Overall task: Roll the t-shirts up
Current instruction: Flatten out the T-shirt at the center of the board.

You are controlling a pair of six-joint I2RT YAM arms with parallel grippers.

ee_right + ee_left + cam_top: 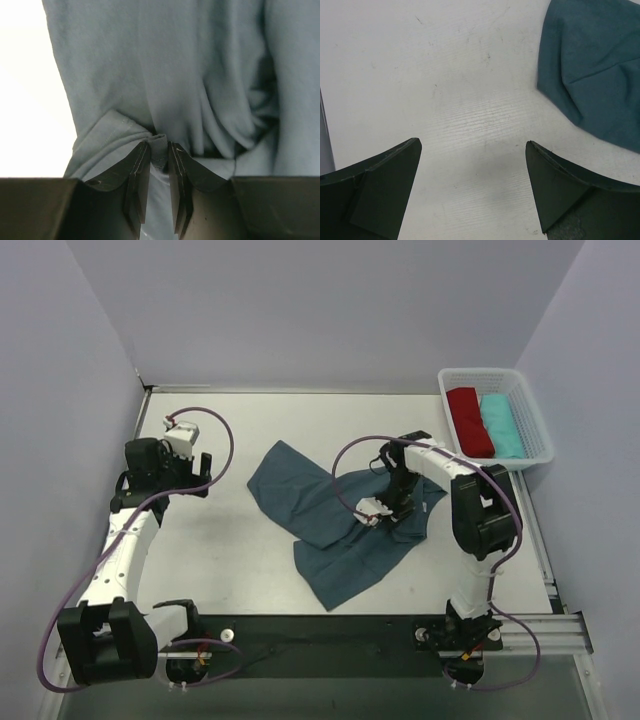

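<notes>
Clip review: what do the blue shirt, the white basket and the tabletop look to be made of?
Slate-blue t-shirt: soft matte knit cloth, likely cotton jersey; it bunches in limp folds and shows a stitched hem. Basket: probably moulded white plastic, judging by its slotted walls. Table: hard, smooth white board, faintly scuffed; exact material unclear.

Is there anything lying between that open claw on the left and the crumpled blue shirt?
Nothing visible. Only bare white tabletop lies between the open left claw and the nearest edge of the slate-blue cloth t-shirt. The right claw is pinching a fold of it.
</notes>
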